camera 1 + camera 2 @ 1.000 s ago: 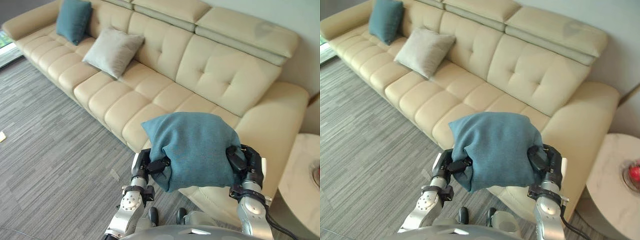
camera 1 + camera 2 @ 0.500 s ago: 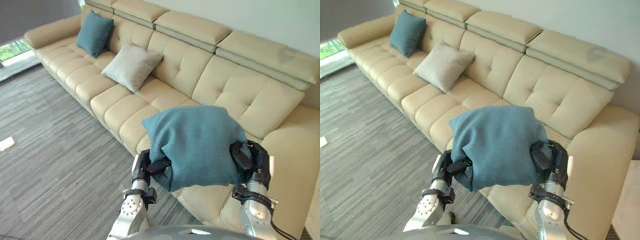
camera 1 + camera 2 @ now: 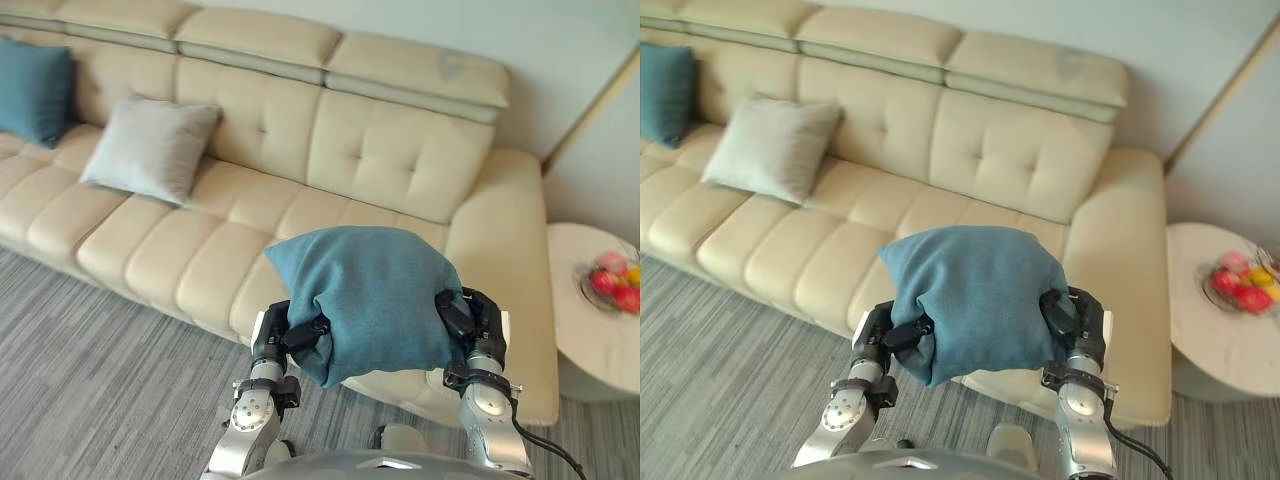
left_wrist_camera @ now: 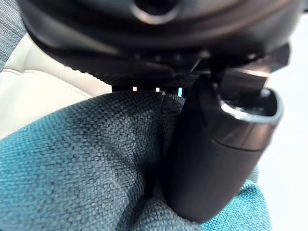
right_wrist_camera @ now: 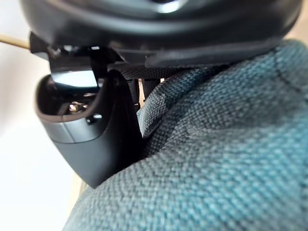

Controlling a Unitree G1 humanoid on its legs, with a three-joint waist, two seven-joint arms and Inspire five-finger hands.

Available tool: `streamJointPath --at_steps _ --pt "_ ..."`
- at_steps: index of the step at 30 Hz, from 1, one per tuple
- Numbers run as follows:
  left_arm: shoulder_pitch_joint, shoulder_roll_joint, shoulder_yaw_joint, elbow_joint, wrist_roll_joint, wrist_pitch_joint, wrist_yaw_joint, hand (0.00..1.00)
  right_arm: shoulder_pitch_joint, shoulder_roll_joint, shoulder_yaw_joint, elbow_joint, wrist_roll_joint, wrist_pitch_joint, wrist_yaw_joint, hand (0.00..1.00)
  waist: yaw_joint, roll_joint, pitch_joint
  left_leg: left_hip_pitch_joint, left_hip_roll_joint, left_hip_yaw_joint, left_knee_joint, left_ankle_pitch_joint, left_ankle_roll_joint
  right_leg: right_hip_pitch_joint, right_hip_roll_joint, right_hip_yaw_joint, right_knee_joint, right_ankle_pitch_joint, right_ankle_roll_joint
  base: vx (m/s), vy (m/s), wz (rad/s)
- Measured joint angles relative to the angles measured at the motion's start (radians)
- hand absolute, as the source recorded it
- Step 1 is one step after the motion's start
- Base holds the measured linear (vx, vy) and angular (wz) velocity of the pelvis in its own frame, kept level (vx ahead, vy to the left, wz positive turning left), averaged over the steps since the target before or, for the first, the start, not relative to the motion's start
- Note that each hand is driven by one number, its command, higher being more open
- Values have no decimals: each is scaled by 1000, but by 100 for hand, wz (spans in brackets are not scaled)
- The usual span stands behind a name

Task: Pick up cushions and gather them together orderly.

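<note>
Both thumbs dig into the cloth: the left hand [image 3: 300,338] and right hand [image 3: 468,318] clamp the teal cushion [image 3: 370,298] from opposite sides, lifted before the sofa's [image 3: 400,150] right-end seat. A grey cushion [image 3: 150,150] leans on the backrest further left, a second teal cushion [image 3: 35,90] beyond it. A fruit bowl [image 3: 612,282] sits on the side table [image 3: 575,335].

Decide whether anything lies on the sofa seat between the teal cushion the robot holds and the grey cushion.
Nothing visible does. The left robot hand and right robot hand grip the teal cushion in front of the sofa; the seat across to the grey cushion is bare.
</note>
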Motion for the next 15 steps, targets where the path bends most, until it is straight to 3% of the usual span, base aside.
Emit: streamJointPath --at_steps 5,6,7,8,9,10,11,12,13,14,15 --pt "7 -8 -12 -1 15 8 -51 0 58 -9 -19 -34 1 15 0 0 -13 3 -3 49 31 -22 35 14 -18 115 20 -38 -64 -5 -7 117 -90 13" --pt "16 -13 -7 -11 17 8 -54 0 98 -6 -18 -109 1 15 1 0 -7 7 -4 -17 53 -22 219 12 -21 158 19 -48 -92 -5 -8 53 -61 3" --pt "22 -17 -4 -15 17 8 -55 0 109 -6 -16 -130 1 15 1 0 -3 14 -6 -37 65 -23 278 13 -21 168 21 -48 -99 -5 -8 89 -53 -12" --pt "43 -35 8 -33 17 8 -58 0 137 -7 -14 -191 1 15 6 0 13 37 -10 -95 102 -28 445 25 -35 196 35 -41 -110 -13 -22 76 13 -24" --pt "55 -43 15 -43 17 8 -59 0 144 -7 -12 -209 1 15 8 0 19 44 -13 -120 113 -33 512 47 -39 210 38 -31 -117 -18 -29 100 58 -41" --pt "70 -54 23 -50 17 8 -61 0 144 -8 -9 -221 0 15 8 0 36 40 -10 -147 129 -36 569 16 -35 221 34 -9 -120 -19 -30 107 126 -73" --pt "85 -66 29 -74 17 6 -65 0 134 -7 -8 -240 0 14 8 0 67 43 -14 -174 128 -46 557 -62 -20 219 28 38 -119 -19 -30 92 140 -74" --pt "86 -66 29 -78 17 6 -65 0 133 -7 -8 -243 0 13 8 0 70 43 -14 -179 124 -55 535 -74 -15 219 25 45 -119 -19 -30 82 173 -80" --pt "87 -66 30 -88 17 6 -65 0 126 -7 -8 -245 0 13 8 0 77 41 -13 -173 94 -113 338 -90 8 214 15 69 -106 -21 -28 67 177 -34" --pt "87 -66 30 -88 18 6 -65 0 126 -7 -8 -245 -1 13 8 0 77 42 -13 -171 92 -118 324 -88 8 213 15 70 -105 -22 -26 67 196 -60" --pt "94 -68 30 -92 18 6 -65 0 124 -15 -5 -247 -2 13 8 0 85 71 -26 -132 74 -201 103 17 -4 197 32 94 -88 -44 7 58 183 -48"
